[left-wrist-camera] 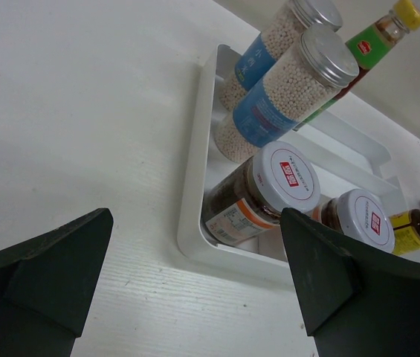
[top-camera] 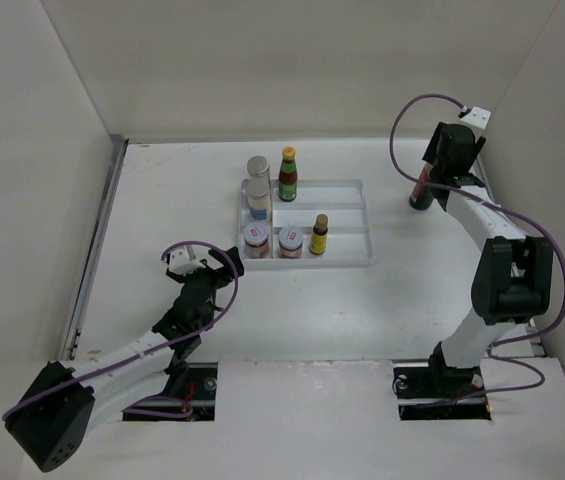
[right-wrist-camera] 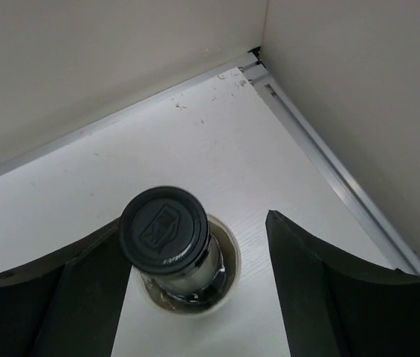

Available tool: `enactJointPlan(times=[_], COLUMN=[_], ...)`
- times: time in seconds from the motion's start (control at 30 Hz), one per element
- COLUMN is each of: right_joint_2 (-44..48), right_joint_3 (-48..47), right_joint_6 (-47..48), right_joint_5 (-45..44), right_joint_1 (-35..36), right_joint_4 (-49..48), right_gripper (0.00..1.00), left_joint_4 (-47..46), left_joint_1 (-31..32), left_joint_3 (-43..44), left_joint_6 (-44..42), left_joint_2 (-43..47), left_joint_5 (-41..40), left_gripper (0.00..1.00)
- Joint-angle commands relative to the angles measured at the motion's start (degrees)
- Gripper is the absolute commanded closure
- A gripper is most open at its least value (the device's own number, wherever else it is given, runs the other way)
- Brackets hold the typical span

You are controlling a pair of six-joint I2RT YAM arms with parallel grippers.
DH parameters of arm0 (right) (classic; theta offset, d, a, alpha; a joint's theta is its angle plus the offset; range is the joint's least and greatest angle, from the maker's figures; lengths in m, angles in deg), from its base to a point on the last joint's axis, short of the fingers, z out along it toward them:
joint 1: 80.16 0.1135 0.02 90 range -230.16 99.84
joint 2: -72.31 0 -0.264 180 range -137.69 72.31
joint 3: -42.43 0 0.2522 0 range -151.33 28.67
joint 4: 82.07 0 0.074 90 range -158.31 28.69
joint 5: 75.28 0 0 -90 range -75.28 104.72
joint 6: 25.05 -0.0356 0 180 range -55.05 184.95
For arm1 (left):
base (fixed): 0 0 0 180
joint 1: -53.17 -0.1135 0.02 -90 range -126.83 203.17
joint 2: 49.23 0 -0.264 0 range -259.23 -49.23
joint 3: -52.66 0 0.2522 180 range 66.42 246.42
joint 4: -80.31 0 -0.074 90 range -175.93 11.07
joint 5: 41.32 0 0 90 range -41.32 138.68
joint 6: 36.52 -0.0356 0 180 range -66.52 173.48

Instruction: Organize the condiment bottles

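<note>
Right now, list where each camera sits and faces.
Top external: above and behind the robot, looking down on the table; left arm and right arm show.
Left wrist: on the left gripper, facing the white tray and its jars; its fingers show.
Right wrist: on the right gripper, looking down at the black-capped bottle; fingers flank it.
Shared: top external and left wrist both see the tray.

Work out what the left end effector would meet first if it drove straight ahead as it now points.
Probably the back wall, passing left of the white divided plastic tray; the brown jar with a white, red-labelled lid stands in the tray. Depth is hard to judge.
</note>
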Motion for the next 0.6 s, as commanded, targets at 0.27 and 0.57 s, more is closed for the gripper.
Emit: enactJointPlan(times=[0.27,0.57], right_joint_2=[4.2,11.3], right_joint_3=[-0.5,-2.5], right_joint_6=[3.6,4.2], right_joint_5=[-0.8,1.6], right_joint_1=[2.0,14.4], right_joint_4=[-13.6,-13.1], right_gripper=[0.77,0.78], left_joint_4=[-2.9,-3.3], left_joint_1=[-0.6,-0.6], left_joint_3=[0.0,-0.1], left_joint_6=[0.6,0.6], left_joint_2=[-0.3,0.0], left_joint_5=[0.2,0.3], left_gripper=[0.01,0.01])
